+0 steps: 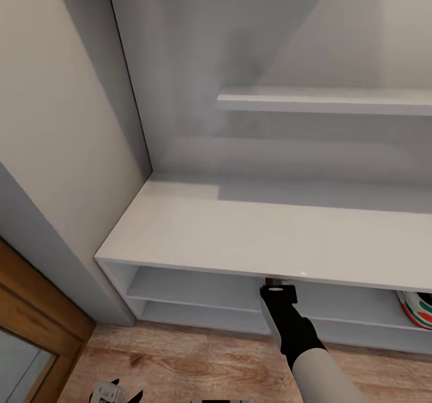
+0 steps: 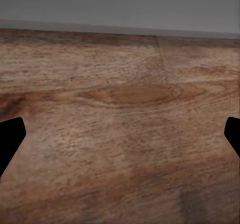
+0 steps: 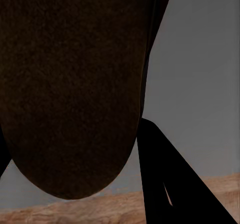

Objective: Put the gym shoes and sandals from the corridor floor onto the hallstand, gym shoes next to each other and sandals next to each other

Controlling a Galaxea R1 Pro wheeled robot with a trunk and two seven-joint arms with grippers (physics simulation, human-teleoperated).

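Note:
A dark brown sandal point(image 3: 70, 84) sits very close in the right wrist view, with a black finger point(image 3: 170, 184) beside it; my right gripper point(image 1: 277, 288) is shut on it. That arm reaches under the bench top of the light grey hallstand point(image 1: 240, 235), into its upper tier, so the grip itself is hidden there. One white gym shoe point(image 1: 417, 310) with green and red-orange marks lies in the same tier at the far right. My left gripper point(image 1: 114, 392) hangs low over the wood-plank corridor floor point(image 2: 120, 134), open and with nothing in it.
A grey wall shelf point(image 1: 324, 100) projects above the bench at the right. A beige wall point(image 1: 54, 121) closes the rack's left end. A wooden door frame with a glass pane point(image 1: 30, 337) stands at the lower left.

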